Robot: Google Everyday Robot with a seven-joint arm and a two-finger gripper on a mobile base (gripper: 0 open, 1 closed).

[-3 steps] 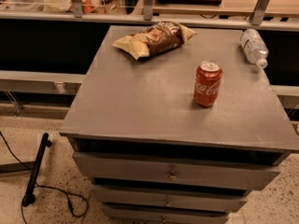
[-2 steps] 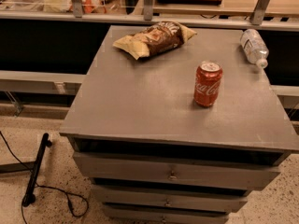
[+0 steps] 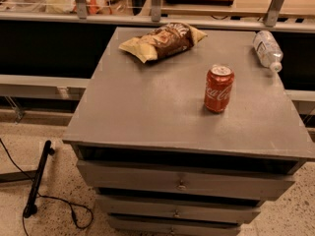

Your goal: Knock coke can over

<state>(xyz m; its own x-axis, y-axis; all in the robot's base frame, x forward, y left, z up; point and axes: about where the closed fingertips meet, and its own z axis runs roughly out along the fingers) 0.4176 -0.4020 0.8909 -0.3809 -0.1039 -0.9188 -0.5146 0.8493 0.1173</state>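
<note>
The coke can [image 3: 218,89] is a small red can with white script and a silver top. It stands upright on the right half of the grey cabinet top [image 3: 147,112]. My gripper is not in view in the camera view, and no part of the arm shows.
A chip bag [image 3: 162,41] lies at the back of the cabinet top. A clear plastic water bottle [image 3: 267,49] lies on its side at the back right corner. Drawers [image 3: 182,183] face front below. A black pole with a cable [image 3: 37,181] lies on the floor at left.
</note>
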